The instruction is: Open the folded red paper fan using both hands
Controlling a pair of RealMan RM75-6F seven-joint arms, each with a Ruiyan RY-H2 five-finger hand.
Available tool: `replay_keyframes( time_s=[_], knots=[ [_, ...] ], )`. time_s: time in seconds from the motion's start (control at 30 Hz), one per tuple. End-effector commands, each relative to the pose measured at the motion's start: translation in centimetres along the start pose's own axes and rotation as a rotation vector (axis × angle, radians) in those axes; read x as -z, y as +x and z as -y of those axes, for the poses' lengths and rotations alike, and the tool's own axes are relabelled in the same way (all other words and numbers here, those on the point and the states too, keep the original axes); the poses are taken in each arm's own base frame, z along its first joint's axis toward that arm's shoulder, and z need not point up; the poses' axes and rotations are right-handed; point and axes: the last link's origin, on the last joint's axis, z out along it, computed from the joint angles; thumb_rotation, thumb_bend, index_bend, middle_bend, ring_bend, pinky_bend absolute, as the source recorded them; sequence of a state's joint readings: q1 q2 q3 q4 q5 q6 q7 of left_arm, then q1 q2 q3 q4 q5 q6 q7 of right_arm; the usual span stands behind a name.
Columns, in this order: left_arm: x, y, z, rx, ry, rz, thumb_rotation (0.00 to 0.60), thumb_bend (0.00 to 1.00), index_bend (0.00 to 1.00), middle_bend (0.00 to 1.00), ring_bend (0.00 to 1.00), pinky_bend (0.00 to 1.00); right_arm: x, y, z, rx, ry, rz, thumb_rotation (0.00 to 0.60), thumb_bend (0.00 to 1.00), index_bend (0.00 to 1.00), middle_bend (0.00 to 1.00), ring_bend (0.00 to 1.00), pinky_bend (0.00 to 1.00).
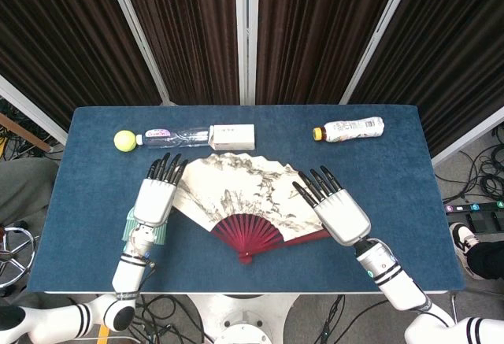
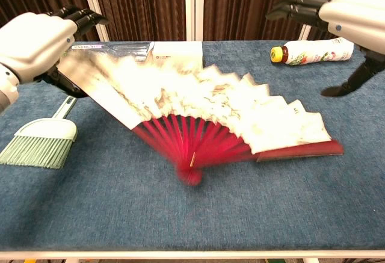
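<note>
The red paper fan [image 1: 236, 194] is spread wide, its painted leaf toward the back and its red ribs meeting at a pivot near the table's front. It looks blurred in the chest view, where the fan [image 2: 198, 103] lies low over the blue table [image 2: 198, 215]. My left hand [image 1: 156, 199] hovers over the fan's left edge with fingers straight and spread, and no grip shows. My right hand [image 1: 339, 212] is above the fan's right end, fingers also extended. In the chest view the right hand [image 2: 355, 7] is well clear of the red end rib. The left hand [image 2: 33, 43] is raised too.
A green brush [image 2: 42, 142] lies at the left, partly under my left arm. Along the back stand a tennis ball [image 1: 123, 139], a clear water bottle [image 1: 177, 135], a white box [image 1: 232, 136] and a drink bottle [image 1: 350, 129].
</note>
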State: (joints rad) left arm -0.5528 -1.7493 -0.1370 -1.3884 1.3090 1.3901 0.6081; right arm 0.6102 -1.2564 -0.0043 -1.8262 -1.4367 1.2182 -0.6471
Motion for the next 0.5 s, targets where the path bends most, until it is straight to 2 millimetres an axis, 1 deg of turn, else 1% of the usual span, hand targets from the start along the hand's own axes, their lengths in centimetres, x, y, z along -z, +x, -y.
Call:
replay_keyframes(
  time_s=[0.03, 0.13, 0.23, 0.3, 0.37, 0.43, 0.47, 0.5],
  knots=[
    [0.4, 0.1, -0.1, -0.014, -0.009, 0.016, 0.600, 0.00, 0.04, 0.00, 0.00, 0.10, 0.5, -0.2, -0.3, -0.021, -0.009, 0.028, 0.600, 0.00, 0.00, 0.00, 0.00, 0.00],
    [0.4, 0.3, 0.4, -0.032, -0.001, 0.034, 0.600, 0.00, 0.03, 0.00, 0.00, 0.09, 0.9, 0.0, -0.9, -0.026, -0.027, 0.038, 0.600, 0.00, 0.00, 0.00, 0.00, 0.00],
    [0.8, 0.0, 0.6, -0.014, -0.023, 0.175, 0.600, 0.00, 0.03, 0.00, 0.00, 0.09, 1.2, -0.1, -1.5, -0.054, -0.051, 0.066, 0.600, 0.00, 0.00, 0.00, 0.00, 0.00],
    [0.7, 0.3, 0.9, -0.025, -0.036, 0.214, 0.600, 0.00, 0.03, 0.00, 0.00, 0.07, 1.3, -0.1, -1.8, -0.070, -0.060, 0.078, 0.600, 0.00, 0.00, 0.00, 0.00, 0.00],
    [0.5, 0.5, 1.2, -0.038, -0.019, 0.201, 0.600, 0.00, 0.03, 0.00, 0.00, 0.05, 1.5, -0.1, -2.0, -0.078, -0.066, 0.079, 0.600, 0.00, 0.00, 0.00, 0.00, 0.00],
    [0.3, 0.9, 1.8, -0.005, 0.023, 0.181, 0.600, 0.00, 0.03, 0.00, 0.00, 0.04, 1.8, 0.0, -2.4, -0.080, -0.078, 0.073, 0.600, 0.00, 0.00, 0.00, 0.00, 0.00],
    [0.2, 1.1, 2.3, 0.009, 0.043, 0.170, 0.600, 0.00, 0.03, 0.00, 0.00, 0.04, 1.9, 0.1, -2.8, -0.079, -0.087, 0.069, 0.600, 0.00, 0.00, 0.00, 0.00, 0.00],
    [0.1, 1.5, 3.2, 0.023, 0.073, 0.148, 0.600, 0.00, 0.03, 0.00, 0.00, 0.04, 2.2, 0.1, -3.4, -0.076, -0.102, 0.067, 0.600, 0.00, 0.00, 0.00, 0.00, 0.00]
  ],
)
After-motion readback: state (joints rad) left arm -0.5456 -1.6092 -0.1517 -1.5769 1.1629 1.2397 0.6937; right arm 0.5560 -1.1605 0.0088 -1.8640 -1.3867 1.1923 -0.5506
